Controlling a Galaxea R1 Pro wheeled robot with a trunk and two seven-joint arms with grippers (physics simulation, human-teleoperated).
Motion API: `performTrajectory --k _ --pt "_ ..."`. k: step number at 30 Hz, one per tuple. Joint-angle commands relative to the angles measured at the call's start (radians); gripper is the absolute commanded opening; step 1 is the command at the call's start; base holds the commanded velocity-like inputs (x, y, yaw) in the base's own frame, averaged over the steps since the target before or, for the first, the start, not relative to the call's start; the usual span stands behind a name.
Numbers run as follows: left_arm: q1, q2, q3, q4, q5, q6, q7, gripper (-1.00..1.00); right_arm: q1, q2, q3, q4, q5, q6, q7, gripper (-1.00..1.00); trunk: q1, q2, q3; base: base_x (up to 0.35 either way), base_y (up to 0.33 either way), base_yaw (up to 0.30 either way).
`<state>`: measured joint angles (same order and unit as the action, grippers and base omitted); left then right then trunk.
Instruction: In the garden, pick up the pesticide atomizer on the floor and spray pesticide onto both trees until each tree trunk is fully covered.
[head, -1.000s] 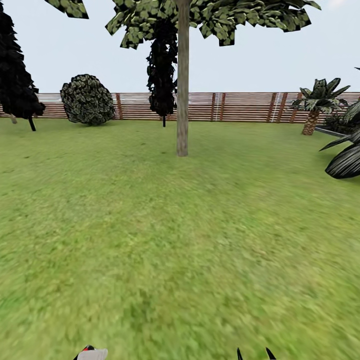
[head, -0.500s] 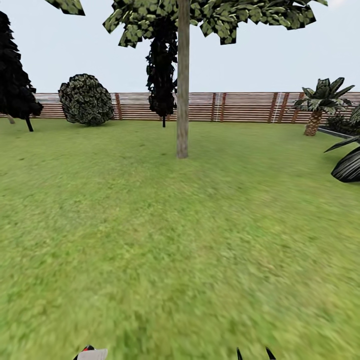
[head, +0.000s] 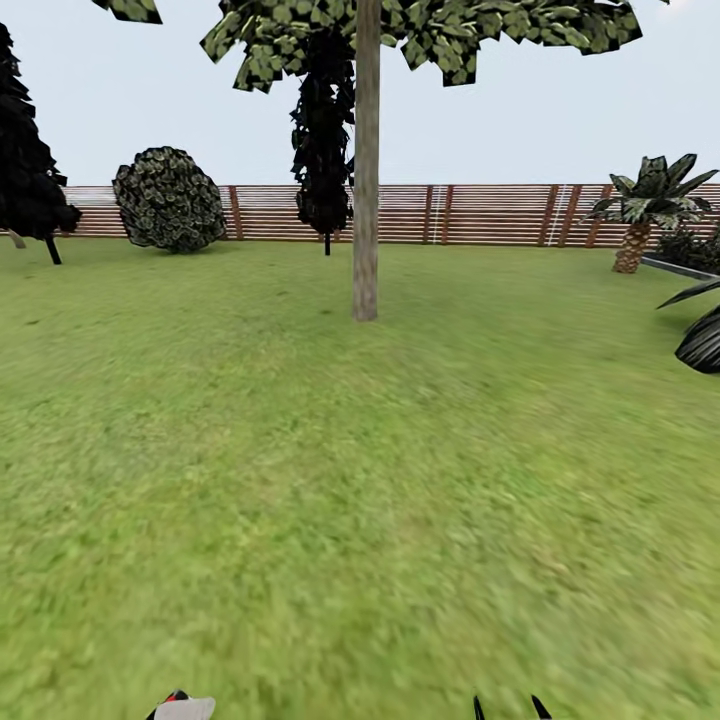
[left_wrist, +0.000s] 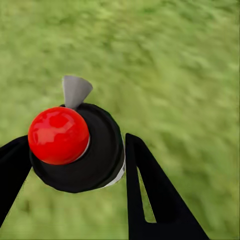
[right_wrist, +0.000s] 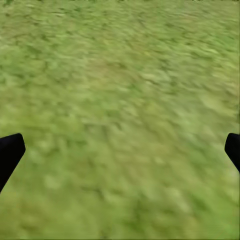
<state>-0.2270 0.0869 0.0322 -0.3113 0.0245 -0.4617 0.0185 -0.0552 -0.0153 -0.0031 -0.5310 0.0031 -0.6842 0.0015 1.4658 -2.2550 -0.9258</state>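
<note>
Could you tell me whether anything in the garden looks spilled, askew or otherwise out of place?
Nothing stands out. The atomizer sits between the left claw fingers, the trunk ahead stands upright, and the lawn shows no spill.

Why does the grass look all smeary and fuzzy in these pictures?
Head view: the lawn up close is smeared, while the tree trunk and the fence look sharper. Left wrist view: the atomizer is crisp, the grass behind it blurred. Right wrist view: the grass is soft all over, with no clear shadows.
</note>
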Motion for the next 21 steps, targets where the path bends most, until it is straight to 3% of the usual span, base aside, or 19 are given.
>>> performTrajectory --k 1,21 --pt "0.0 0.0 0.0 0.0 0.0 0.0 0.0 -1.0 0.0 0.0 0.0 0.0 0.0 0.0 0.0 1.0 0.0 0.0 0.0 0.34 0.0 0.0" --pt "0.0 0.0 0.0 0.001 0.0 0.001 0.0 -1.0 0.0 0.0 0.001 0.0 0.001 0.0 0.001 1.0 0.0 0.0 0.0 0.34 0.0 0.0"
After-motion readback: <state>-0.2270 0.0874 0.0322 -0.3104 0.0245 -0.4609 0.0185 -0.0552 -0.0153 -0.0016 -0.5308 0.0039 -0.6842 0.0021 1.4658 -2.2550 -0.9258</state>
